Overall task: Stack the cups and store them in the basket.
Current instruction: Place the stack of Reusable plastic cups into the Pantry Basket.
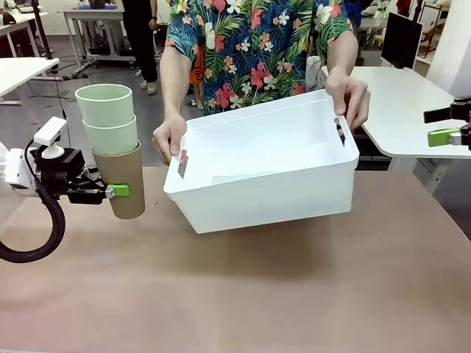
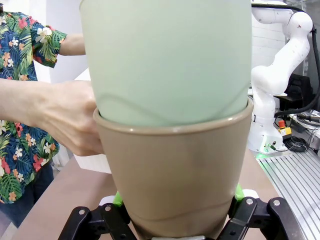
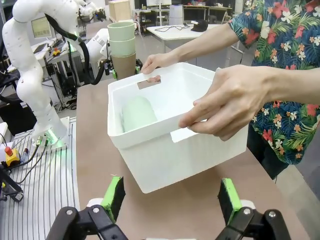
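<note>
a: what's nearest?
b: left gripper [image 1: 118, 191] clamped on a tan cup [image 1: 124, 182] with two mint cups [image 1: 108, 118] nested in it, held above the table [image 1: 243, 294].
a: right gripper [image 3: 170, 200]?
b: jaws wide apart, nothing between.
a: basket [image 1: 268, 173]?
b: tilted, gripped by the person's two hands [image 1: 170, 137]; a mint cup [image 3: 138, 113] lies inside.
a: any writing?
b: none readable.
</note>
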